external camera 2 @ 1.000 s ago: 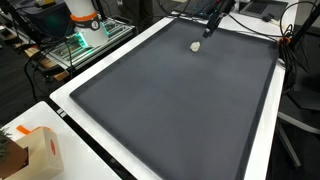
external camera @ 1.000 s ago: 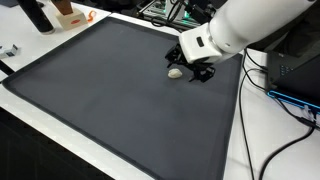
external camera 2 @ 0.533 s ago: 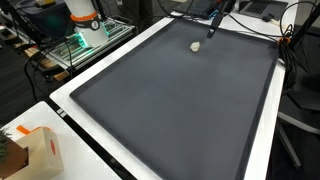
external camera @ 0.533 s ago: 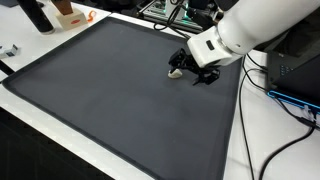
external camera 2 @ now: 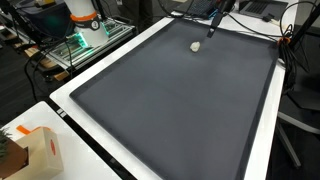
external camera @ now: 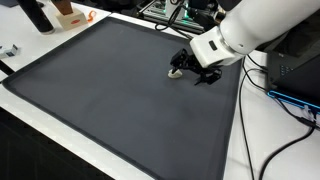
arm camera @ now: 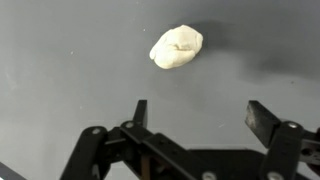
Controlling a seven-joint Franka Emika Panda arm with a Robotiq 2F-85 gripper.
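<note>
the gripper (arm camera: 200, 110) stood wide open with nothing between its jaws, hanging low over the dark grey mat (external camera 2: 170, 110) close to one of its corners. the small pale lump (arm camera: 176, 47), rounded and cream-coloured, lay on the mat just ahead of the fingertips in the wrist view, apart from both of them, and in an exterior view it showed as a light spot (external camera 2: 195, 45) just beside the gripper (external camera 2: 212, 22). the white table (external camera 2: 262, 150) framed the mat, with a pale box (external camera 2: 42, 150) well apart at the opposite corner.
</note>
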